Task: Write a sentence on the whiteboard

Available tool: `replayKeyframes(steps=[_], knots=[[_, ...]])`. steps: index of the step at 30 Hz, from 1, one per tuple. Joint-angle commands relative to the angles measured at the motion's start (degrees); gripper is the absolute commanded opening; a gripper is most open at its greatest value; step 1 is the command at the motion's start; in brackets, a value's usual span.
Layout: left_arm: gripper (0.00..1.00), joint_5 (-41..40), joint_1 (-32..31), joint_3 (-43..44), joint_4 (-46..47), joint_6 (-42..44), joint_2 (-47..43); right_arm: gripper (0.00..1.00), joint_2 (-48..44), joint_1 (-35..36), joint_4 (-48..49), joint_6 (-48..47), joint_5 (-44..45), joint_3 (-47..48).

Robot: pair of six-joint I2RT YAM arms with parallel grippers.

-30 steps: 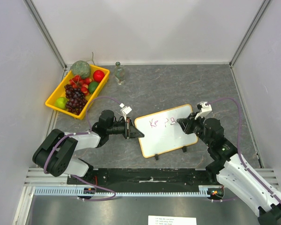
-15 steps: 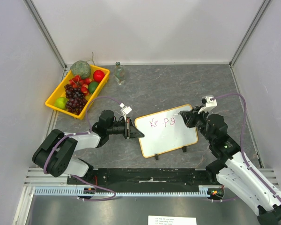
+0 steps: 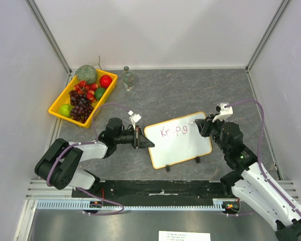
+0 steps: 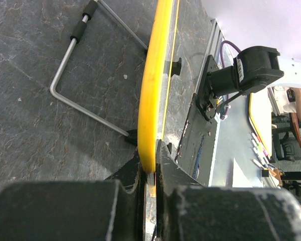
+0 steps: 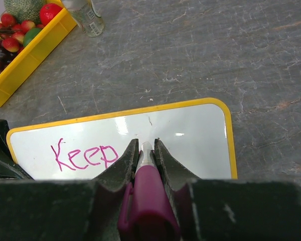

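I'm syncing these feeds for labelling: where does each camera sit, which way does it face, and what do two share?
Top external: above, behind the bases, looking down; both arms show, left claw and right claw at the whiteboard.
Left wrist: on the left arm, sighting along the whiteboard's edge; its claw pinches it.
Right wrist: on the right arm, facing over the whiteboard toward the fruit tray; its claw grips a marker.
Shared: top and right wrist both show the writing.

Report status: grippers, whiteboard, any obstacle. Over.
Left gripper shut on whiteboard edge. Right gripper shut on purple marker, tip over blank area. Board reads Keep. Nothing on it.
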Motion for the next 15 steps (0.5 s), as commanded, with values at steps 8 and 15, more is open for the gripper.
replayKeyframes(steps=[8,15], knots=[[0.02,-5.73,-0.10,-0.53,-5.51,7.57,1.05,0.00,0.44,-0.21,0.88,-0.75,0.16,-2.84],[0.02,-5.73,-0.10,-0.53,-5.51,7.57,0.97,0.00,0.36,-0.21,1.23,-0.84,-0.80,-3.20]])
